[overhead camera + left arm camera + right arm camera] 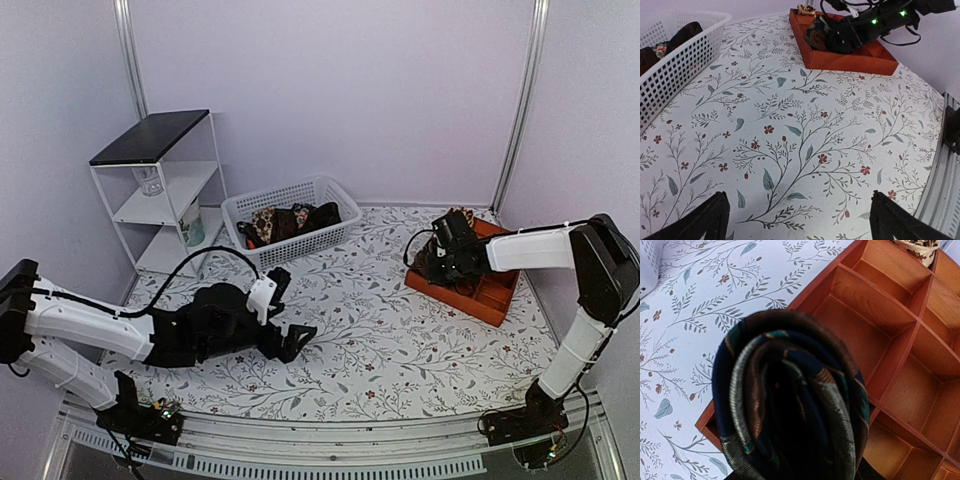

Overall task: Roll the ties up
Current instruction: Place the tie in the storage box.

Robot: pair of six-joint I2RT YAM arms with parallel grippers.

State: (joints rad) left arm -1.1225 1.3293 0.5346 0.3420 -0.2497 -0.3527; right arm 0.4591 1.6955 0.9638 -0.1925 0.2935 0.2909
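Observation:
My right gripper [432, 262] is shut on a rolled dark tie [790, 400] with blue, green and brown print. It holds the roll over the near left corner of the orange divided tray [875, 300]. The roll hides the fingers in the right wrist view. A rolled tan spotted tie [920, 249] sits in a far compartment of the tray. Several unrolled dark ties [285, 222] lie bunched in the white basket [322, 188]. My left gripper [293, 338] is open and empty, low over the floral cloth, with its fingertips [710, 220] wide apart.
A white shelf unit [160, 190] with a black top stands at the back left, beside the basket. The orange tray [470, 300] lies at the right of the floral cloth. The table's metal rail [945, 165] runs along the near edge.

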